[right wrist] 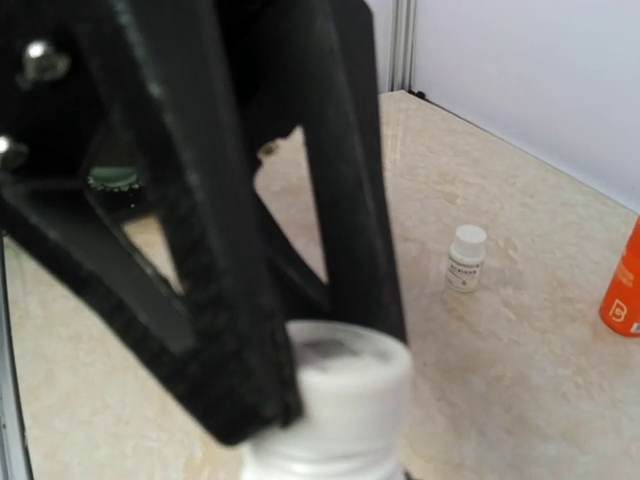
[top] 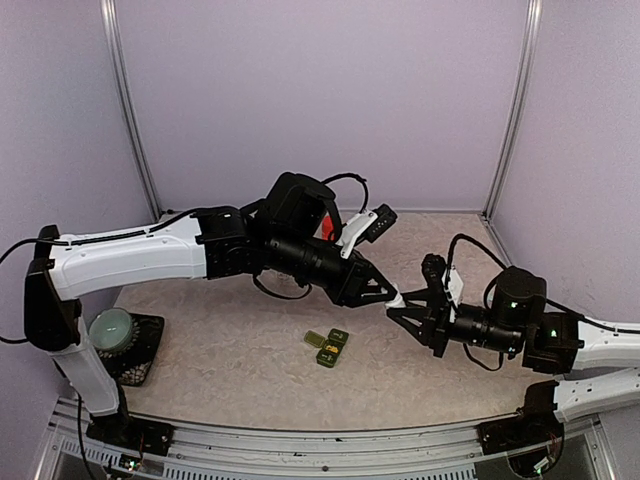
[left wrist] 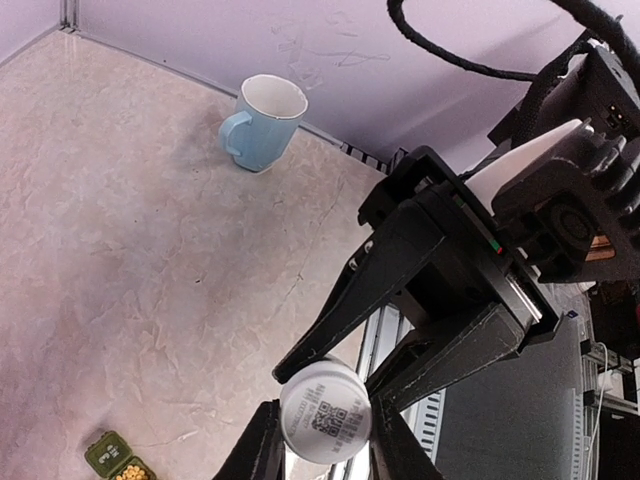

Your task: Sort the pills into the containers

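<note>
Centre right of frame: left pincer and right pincer meet tip to tip above the worktop, both gripping a small white object. Green containers lie lower left of them, only the middle lid open.

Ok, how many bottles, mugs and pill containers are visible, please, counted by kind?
White bottles: 2, the held white bottle and the standing white bottle
Orange bottle: 1
Blue mug: 1
Green containers strip: 1
Total: 5

Pale blue mug and orange bottle on beige table
</note>
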{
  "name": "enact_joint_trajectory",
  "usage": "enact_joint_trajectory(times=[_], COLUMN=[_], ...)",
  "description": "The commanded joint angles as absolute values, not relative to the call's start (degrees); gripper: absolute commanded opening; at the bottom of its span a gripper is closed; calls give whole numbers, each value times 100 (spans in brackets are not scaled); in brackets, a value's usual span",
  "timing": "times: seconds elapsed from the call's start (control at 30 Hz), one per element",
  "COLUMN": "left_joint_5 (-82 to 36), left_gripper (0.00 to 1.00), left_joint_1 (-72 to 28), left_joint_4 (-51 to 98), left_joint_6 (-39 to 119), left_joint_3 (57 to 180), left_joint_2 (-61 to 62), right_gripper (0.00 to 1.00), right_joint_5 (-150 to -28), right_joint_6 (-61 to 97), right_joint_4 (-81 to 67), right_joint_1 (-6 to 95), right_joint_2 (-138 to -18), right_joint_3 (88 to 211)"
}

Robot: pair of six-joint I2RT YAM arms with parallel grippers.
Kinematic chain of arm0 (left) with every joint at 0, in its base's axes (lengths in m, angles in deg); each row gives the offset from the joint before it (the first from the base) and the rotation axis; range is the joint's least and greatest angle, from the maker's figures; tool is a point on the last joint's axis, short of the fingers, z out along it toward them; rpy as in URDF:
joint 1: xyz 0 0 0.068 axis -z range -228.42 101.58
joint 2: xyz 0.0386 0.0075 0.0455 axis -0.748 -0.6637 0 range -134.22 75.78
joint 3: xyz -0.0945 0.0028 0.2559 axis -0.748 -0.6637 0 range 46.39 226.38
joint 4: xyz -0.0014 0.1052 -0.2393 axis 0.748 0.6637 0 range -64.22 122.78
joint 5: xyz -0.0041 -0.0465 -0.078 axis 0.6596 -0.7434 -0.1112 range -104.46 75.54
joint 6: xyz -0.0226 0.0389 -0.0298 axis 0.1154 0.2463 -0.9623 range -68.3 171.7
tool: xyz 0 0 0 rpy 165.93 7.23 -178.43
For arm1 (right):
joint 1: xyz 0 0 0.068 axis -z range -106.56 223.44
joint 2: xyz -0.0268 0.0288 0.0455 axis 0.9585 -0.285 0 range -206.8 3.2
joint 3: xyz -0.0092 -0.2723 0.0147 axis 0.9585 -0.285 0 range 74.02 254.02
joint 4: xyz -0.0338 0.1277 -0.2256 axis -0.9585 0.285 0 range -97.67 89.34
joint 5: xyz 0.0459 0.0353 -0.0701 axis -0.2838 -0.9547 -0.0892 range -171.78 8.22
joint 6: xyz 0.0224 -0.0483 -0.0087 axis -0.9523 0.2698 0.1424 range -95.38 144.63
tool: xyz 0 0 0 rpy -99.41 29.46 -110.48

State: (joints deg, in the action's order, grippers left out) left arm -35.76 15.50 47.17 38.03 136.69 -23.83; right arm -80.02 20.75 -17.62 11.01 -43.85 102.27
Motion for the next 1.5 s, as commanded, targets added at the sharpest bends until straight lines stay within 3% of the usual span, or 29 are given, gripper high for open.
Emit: enact_joint_trajectory(times=[0.0,0.37,0.63,0.97,1.47], left_joint_5=[-3608,-3578,-3552,-3494,-3397], left_gripper=[30,45,69,72,69], left_joint_1=[1653,1653,1644,1636,1559], left_joint_4=[4510,3929,3827,4024,4342], left_joint_6=[3823,3586,3559,3549,3501], left_joint_3=[13661,13449,13276,13666,13906], left_joint_2=[-2511,-2302,-2004,-2249,-2518], right_gripper=[25,25,25,25,25], right_joint_5=[-8141,-8241,-8178,-8211,-8198], right_joint_6=[2052,1921,1878,1870,1874], right_joint_4=[-2304,-2392,-2488,-2504,-2489], right_joint_1=[1069,1062,1069,1069,1069], right_joint_2=[-4067,-4028,-3912,-4037,-4060], right_joint_3=[10334,10382,10222,10223,10212])
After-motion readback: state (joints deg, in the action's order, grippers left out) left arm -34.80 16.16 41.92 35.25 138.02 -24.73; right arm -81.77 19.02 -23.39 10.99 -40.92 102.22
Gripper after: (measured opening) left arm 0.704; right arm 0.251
